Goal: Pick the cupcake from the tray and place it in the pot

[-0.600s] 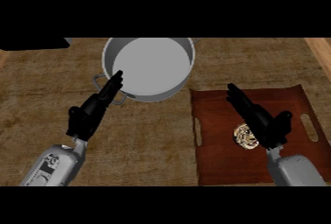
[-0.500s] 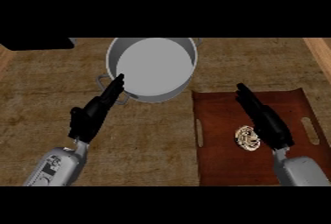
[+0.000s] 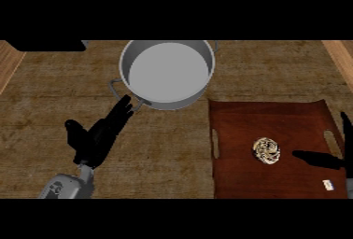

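A cupcake (image 3: 267, 150) with a swirled pale top sits on the red-brown tray (image 3: 262, 116) at the right of the counter. The grey pot (image 3: 165, 70) stands behind the tray's left corner, with nothing visible inside. My right hand (image 3: 318, 159) shows only partly at the right edge. Its thumb points left toward the cupcake with a small gap between them, and a straight finger rises along the edge. My left hand (image 3: 96, 136) rests open on the left, its fingertips close to the pot's near handle (image 3: 118, 87).
A black object (image 3: 45, 45) lies at the back left corner. Lighter wood strips border the counter at the left (image 3: 8, 65) and right (image 3: 342, 56) edges. A small white tag (image 3: 328, 185) lies on the tray's near right part.
My right hand has moved right and down, from over the tray's middle to the cupcake's right side, now mostly out of view. The left hand has opened its fingers by the pot.
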### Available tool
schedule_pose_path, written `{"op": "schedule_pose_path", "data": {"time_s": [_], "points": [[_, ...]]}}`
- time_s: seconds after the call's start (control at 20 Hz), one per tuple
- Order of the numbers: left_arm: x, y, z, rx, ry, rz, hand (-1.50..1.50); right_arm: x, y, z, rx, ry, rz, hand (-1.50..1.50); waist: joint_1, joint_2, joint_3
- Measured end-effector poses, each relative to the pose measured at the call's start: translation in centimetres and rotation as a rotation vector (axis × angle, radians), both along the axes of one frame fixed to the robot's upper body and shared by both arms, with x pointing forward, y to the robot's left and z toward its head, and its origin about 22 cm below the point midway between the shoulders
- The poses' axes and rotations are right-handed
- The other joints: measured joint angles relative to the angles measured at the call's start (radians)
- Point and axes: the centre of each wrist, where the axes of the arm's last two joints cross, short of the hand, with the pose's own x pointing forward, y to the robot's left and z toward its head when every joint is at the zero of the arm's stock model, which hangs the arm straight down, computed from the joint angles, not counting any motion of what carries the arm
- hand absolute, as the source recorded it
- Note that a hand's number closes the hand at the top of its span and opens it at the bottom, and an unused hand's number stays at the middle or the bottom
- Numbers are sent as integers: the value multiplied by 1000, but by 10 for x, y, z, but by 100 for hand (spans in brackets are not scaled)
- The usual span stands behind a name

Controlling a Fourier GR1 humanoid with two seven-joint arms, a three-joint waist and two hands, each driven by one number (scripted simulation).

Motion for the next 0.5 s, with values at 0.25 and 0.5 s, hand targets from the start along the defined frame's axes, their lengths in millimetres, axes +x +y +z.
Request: {"op": "schedule_pose_path", "data": {"time_s": [0.25,0.5], "points": [[-10,10,2,-36,47,-4,0,-6,28,5,-179,111,-22,-150,8,-13,1],[-20,13,0,-49,63,-6,0,4,63,58,-248,201,-7,-150,6,-17,2]]}}
